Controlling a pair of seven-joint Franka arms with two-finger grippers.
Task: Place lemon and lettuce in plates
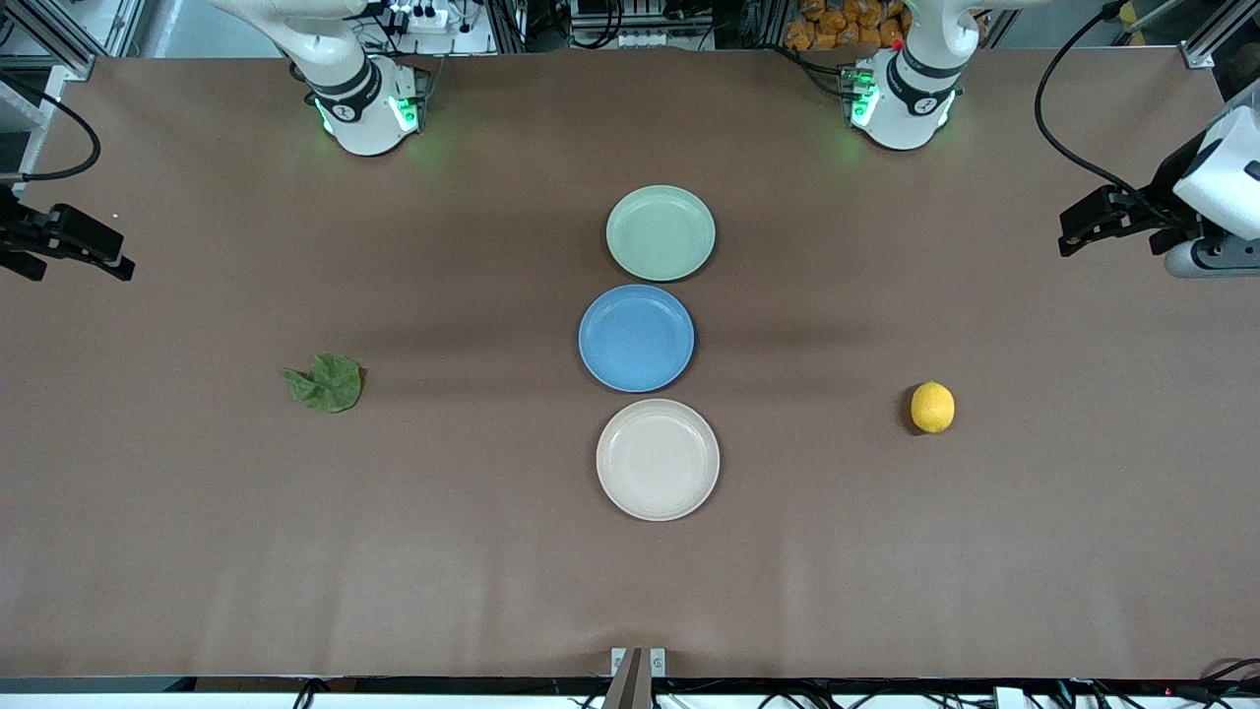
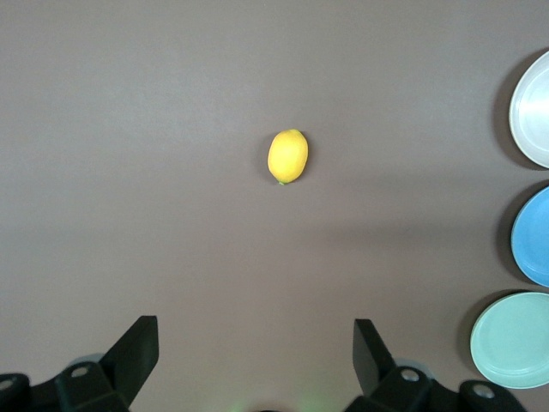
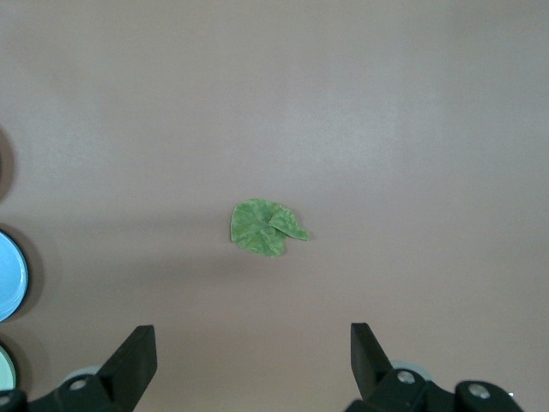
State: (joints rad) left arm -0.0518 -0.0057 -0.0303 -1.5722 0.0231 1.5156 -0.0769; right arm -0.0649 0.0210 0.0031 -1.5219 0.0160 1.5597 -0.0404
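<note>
Front view, read from the right arm's end of the table to the left arm's.

Right gripper (image 1: 74,246): raised over the table edge at its own end, jaws spread wide, holding nothing. Arm waits.

Lettuce (image 1: 327,382): lies flat on the table (image 1: 197,551), well apart from every plate.

Three plates in a column at mid-table: mint plate (image 1: 661,232) nearest the bases, blue plate (image 1: 636,338) between, beige plate (image 1: 658,459) nearest the camera. All empty.

Lemon (image 1: 932,407): on the table toward the left arm's end, well apart from the plates.

Left gripper (image 1: 1102,222): up over its end of the table, jaws wide, empty.

Risks, as judged:
- Lemon is rounded; an off-centre pinch could squirt or roll it away.
- Lettuce is thin and flat; fingers may close above it.
- Blue plate touches or nearly touches both targets; a loose release could land in it.
- Both arms converging on the column could collide.
</note>
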